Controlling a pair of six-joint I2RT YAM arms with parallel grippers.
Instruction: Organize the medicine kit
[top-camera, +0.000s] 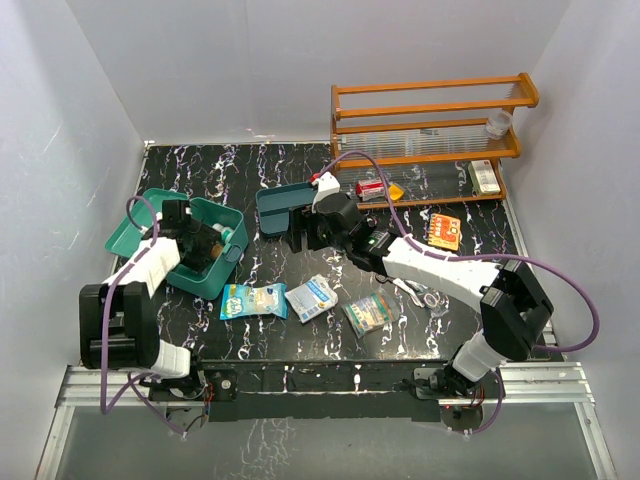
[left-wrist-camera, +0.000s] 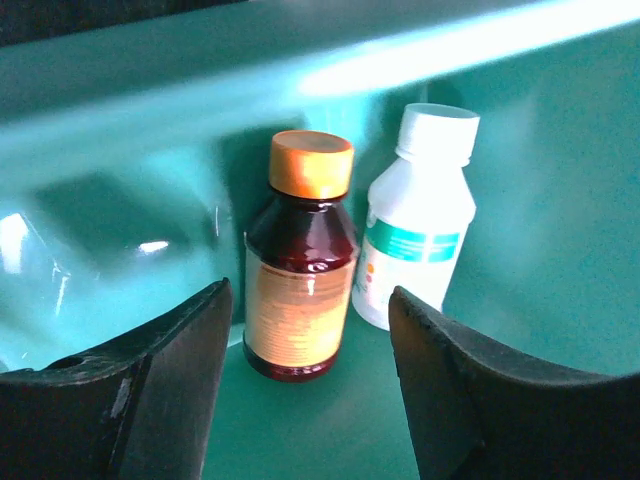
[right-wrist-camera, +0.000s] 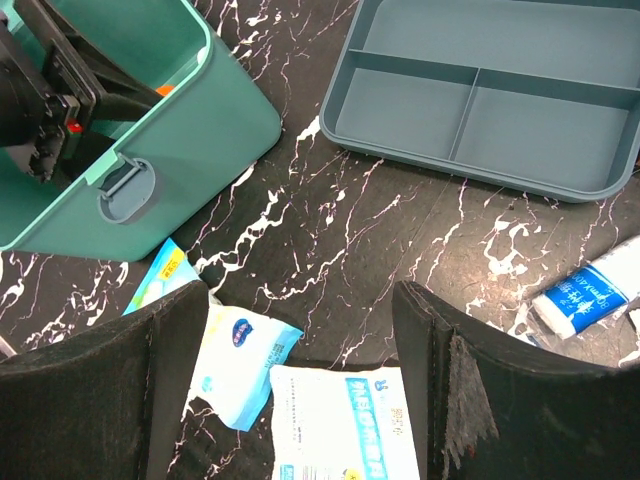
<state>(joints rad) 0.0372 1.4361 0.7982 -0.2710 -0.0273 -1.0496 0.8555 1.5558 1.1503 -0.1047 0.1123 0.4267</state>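
At the far left of the table (top-camera: 300, 170), the medicine kit (top-camera: 222, 215) is seen lying open, and the left arm (top-camera: 150, 265) is reached down into it, so the kit's teal walls are found on all sides of the left jaws. These jaws are held moderately apart with nothing gripped. Just beyond their gap a brown bottle with an orange cap (left-wrist-camera: 298, 290) is stood upright on the kit's floor, untouched by either tip, and a white bottle (left-wrist-camera: 415, 220) is stood just beside it on the right. In front of the kit, three flat packets are laid in a row: a teal-and-yellow one (top-camera: 250, 300), a blue-and-white one (top-camera: 312, 297) and a green one (top-camera: 367, 312). Behind them a divided blue-teal tray (top-camera: 285, 205) is set near the kit. The right jaws are held wide and empty above the table near the tray's front right edge; from the right wrist the kit is seen up and to their left, outside the gap, while the blue-and-white packet is seen beneath it. Farther right an orange packet (top-camera: 445, 230) is laid near a wooden shelf rack (top-camera: 430, 105).
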